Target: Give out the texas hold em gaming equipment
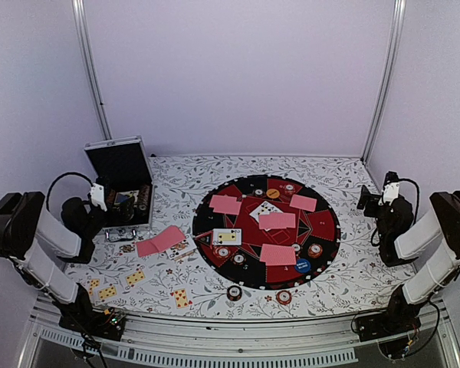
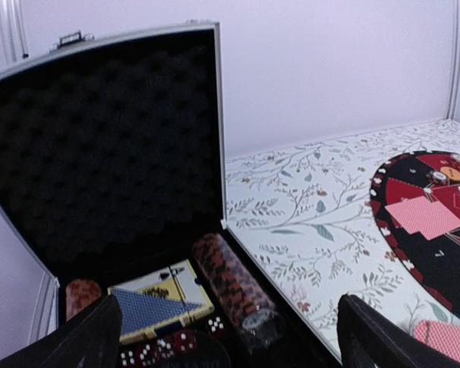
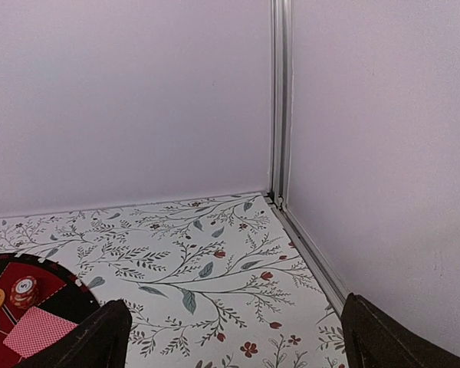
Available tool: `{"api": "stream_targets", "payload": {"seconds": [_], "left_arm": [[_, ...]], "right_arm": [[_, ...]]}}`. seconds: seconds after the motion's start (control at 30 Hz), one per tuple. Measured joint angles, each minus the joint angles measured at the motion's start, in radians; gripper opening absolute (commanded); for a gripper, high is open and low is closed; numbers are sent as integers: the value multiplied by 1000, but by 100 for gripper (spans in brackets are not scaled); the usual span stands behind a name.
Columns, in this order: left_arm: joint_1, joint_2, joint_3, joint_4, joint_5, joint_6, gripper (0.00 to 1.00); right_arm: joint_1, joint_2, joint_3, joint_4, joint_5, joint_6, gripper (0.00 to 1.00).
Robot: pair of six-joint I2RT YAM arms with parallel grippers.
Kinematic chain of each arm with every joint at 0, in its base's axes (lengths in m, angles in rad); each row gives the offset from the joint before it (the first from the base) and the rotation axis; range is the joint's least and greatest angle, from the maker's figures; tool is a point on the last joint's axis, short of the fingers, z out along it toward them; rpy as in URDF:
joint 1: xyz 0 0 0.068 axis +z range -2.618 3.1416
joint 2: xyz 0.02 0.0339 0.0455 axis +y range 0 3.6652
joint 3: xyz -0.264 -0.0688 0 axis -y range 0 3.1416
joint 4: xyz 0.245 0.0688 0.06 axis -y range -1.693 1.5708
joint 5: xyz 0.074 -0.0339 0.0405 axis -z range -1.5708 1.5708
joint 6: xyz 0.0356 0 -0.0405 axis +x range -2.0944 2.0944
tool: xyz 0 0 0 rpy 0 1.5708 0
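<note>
Pink-backed cards (image 1: pixel 277 254) and face-up cards (image 1: pixel 227 236) lie on the round black-and-red mat (image 1: pixel 330 230), with an orange button (image 1: pixel 273 193), a blue button (image 1: pixel 303 266) and chips (image 1: pixel 315 249). More cards (image 1: pixel 161 241) lie left of the mat, and two chips (image 1: pixel 234 292) lie in front of it. My left gripper (image 1: pixel 111 201) is open and empty over the open silver case (image 1: pixel 116 143). In the left wrist view the gripper (image 2: pixel 230 349) hangs above a roll of chips (image 2: pixel 234 287), a card deck (image 2: pixel 157 299) and dice (image 2: pixel 161 349). My right gripper (image 1: pixel 366 201) is open and empty, right of the mat.
The case lid (image 2: pixel 100 153) stands upright behind the left gripper. In the right wrist view the gripper (image 3: pixel 234 345) faces the back right corner with its metal post (image 3: pixel 280 100); the mat edge (image 3: pixel 77 287), a chip (image 3: pixel 23 290) and a pink card (image 3: pixel 38 330) show at lower left.
</note>
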Motion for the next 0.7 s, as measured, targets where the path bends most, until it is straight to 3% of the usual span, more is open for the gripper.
{"api": "stream_targets", "payload": {"seconds": [0.1, 0.7], "left_arm": [[0, 5, -69, 50, -32, -11, 100], [0, 12, -35, 87, -78, -30, 100]], "right_arm": [[0, 0, 0, -4, -3, 0, 99], [0, 0, 0, -6, -5, 0, 99]]}}
